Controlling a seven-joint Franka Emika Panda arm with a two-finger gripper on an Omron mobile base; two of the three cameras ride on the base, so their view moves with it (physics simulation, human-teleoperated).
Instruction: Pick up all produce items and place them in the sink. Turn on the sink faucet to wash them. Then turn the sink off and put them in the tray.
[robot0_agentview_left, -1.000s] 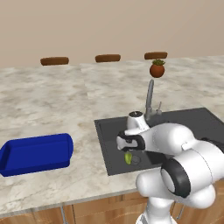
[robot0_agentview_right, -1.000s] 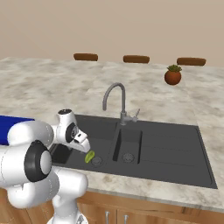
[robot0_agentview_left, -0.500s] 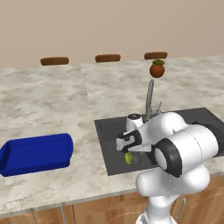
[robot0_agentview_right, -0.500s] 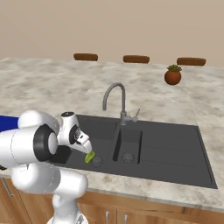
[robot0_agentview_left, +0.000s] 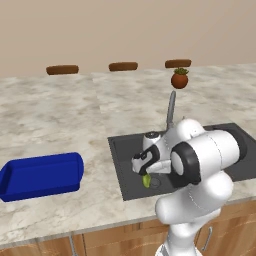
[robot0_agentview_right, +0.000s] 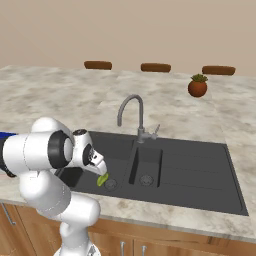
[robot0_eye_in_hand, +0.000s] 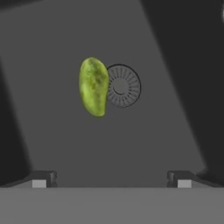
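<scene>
One produce item, a small yellow-green oval (robot0_eye_in_hand: 93, 86), lies on the floor of the sink's (robot0_agentview_right: 200, 170) left basin, touching the round drain (robot0_eye_in_hand: 122, 85). It also shows below the hand in both base views (robot0_agentview_left: 146, 181) (robot0_agentview_right: 103, 179). My gripper (robot0_eye_in_hand: 111, 180) hangs just above it, pointing down into the basin. The jaws are open with nothing between them, and the fingertips (robot0_eye_in_hand: 43, 179) are clear of the fruit. The grey gooseneck sink faucet (robot0_agentview_right: 131, 107) rises behind the basins and no water runs from it. On the counter left of the sink sits the blue tray (robot0_agentview_left: 42, 175), with nothing in it.
A brown pot with a green plant (robot0_agentview_right: 197, 86) stands on the counter behind the sink's right end. The faucet's side lever (robot0_agentview_right: 155, 131) sticks out at its base. A second drain (robot0_agentview_right: 146, 179) sits in the smaller middle basin. Brown stool tops (robot0_agentview_left: 123, 66) line the counter's far edge.
My hand has sunk a little toward the fruit while the arm's elbow rose higher above the base. The jaws stayed open and the fruit has not moved.
</scene>
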